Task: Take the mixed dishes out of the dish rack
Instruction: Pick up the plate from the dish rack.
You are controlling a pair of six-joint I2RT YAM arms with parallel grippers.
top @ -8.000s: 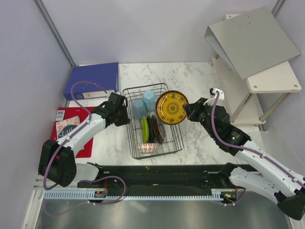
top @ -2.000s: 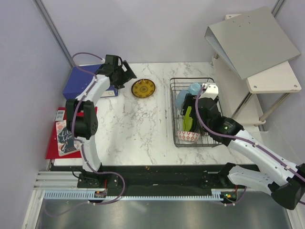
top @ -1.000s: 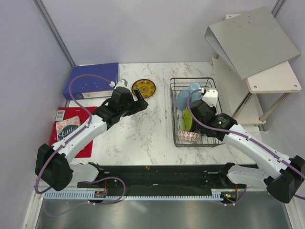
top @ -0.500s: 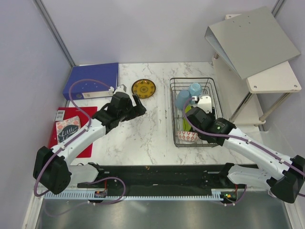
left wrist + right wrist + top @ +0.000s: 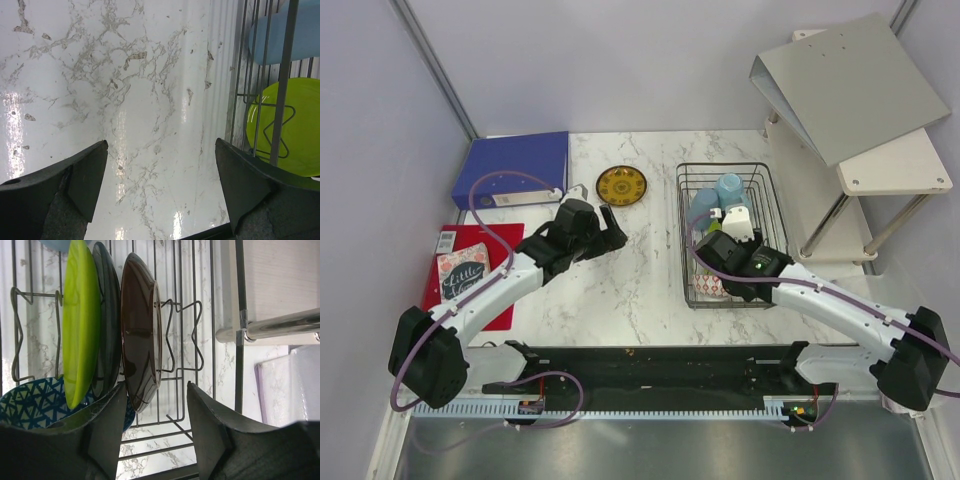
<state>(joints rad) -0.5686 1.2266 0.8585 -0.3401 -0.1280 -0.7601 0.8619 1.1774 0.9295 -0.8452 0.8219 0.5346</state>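
The dish rack (image 5: 765, 235) stands at the right of the marble table. In it are two light blue cups (image 5: 728, 187), upright plates and a red-and-white bowl (image 5: 706, 288), partly under my right arm. My right gripper (image 5: 712, 247) (image 5: 156, 405) is open inside the rack. The lower edge of a dark brown plate (image 5: 140, 335) sits between its fingers, close to the left one. Beside that plate stand a black plate (image 5: 106, 325) and a lime green plate (image 5: 80, 325), over a blue patterned bowl (image 5: 30, 402). A yellow-brown plate (image 5: 621, 185) lies flat on the table. My left gripper (image 5: 610, 230) (image 5: 160, 170) hangs open over bare marble, left of the rack (image 5: 282, 75).
A blue ring binder (image 5: 515, 168) lies at the back left and a red book (image 5: 470, 275) at the left edge. A white shelf unit (image 5: 900, 165) carrying a grey binder (image 5: 845, 85) stands right of the rack; its chrome bar (image 5: 280, 325) is close to the rack's side.
My right gripper has moved along the rack toward the near end, down to the upright plates, and its jaws have widened. The left arm has drawn back from the yellow-brown plate.
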